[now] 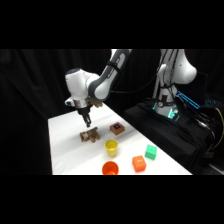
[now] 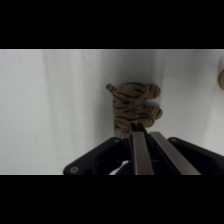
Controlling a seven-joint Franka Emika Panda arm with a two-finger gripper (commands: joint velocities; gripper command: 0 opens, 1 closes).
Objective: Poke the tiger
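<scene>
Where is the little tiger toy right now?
In the side view, the tiger lies on the white table under the gripper, left of the yellow cup.

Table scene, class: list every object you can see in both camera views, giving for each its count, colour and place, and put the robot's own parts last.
tiger: one, brown and tan with dark stripes, mid-table, just below the gripper.
square block: one, brown with a dark blue top, right of the tiger.
cup: one, yellow, upright, in front of the tiger.
bowl-like object: one, orange-red, at the table's near edge.
orange block: one, near edge, right of the orange-red object.
green block: one, near the table's right edge.
table: one, white.
second robot: one, white, background right.
arm: one, white, reaching over the table.
gripper: one, fingers together, tips at the tiger.
</scene>
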